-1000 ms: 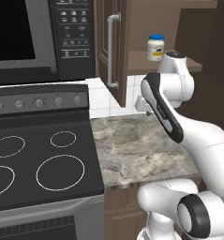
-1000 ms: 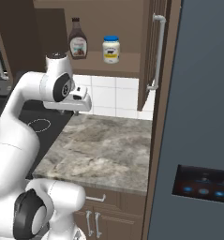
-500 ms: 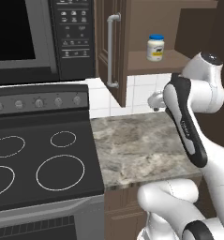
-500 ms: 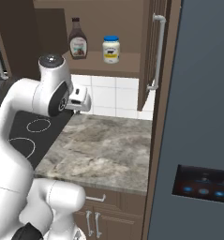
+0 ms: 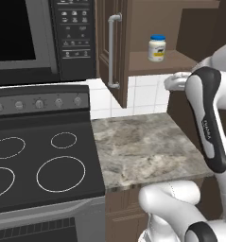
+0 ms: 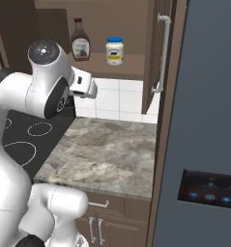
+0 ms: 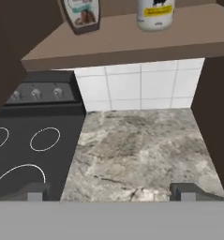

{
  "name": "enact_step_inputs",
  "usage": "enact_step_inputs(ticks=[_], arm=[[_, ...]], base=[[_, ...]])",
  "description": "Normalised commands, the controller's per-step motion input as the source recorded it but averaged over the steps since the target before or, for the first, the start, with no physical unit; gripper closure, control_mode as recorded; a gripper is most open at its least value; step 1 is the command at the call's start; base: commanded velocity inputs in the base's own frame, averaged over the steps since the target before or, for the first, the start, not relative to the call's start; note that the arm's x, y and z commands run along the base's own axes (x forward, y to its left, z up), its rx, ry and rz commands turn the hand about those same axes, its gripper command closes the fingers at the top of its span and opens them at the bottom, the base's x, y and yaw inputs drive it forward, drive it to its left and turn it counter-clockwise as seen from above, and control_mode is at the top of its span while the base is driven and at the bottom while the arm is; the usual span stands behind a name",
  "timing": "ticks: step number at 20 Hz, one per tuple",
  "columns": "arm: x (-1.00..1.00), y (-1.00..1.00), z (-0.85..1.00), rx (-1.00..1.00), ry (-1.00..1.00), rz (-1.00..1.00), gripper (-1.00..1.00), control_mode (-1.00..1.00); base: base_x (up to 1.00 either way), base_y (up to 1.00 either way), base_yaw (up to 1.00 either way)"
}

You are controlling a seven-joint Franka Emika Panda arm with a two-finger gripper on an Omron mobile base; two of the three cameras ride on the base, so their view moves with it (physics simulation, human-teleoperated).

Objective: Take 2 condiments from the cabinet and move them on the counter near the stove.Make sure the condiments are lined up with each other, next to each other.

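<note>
The hand (image 7: pixel 111 191) was spread wide open and held nothing, hovering above the counter (image 7: pixel 141 154), below the shelf (image 7: pixel 132 44) carrying the jar (image 7: pixel 155 14) and bottle (image 7: pixel 81 15).

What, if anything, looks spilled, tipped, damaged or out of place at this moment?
Nothing stands out. The white jar and the brown bottle stand upright, side by side but apart, on the cabinet shelf. The counter shows no spill, and the stove looks intact. The gripper is open.
</note>
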Motion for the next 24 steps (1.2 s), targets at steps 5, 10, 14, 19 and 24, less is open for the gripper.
enact_step_inputs(ticks=[5,10,14,19,24], arm=[[-0.04,-0.02,0.92,-0.04,-0.08,-0.02,-1.0,-1.0],[0.08,0.0,0.53,-0.08,-0.06,-0.01,-1.0,-1.0],[0.33,0.0,0.29,-0.07,-0.01,0.0,-1.0,-1.0],[0.42,0.0,0.05,-0.08,-0.01,0.0,-1.0,-1.0],[0.39,0.0,-0.01,-0.08,-0.12,0.0,-1.0,-1.0]], base=[[0.0,0.0,0.0],[0.0,0.0,0.0],[0.0,0.0,0.0],[0.0,0.0,0.0],[0.0,0.0,0.0]])
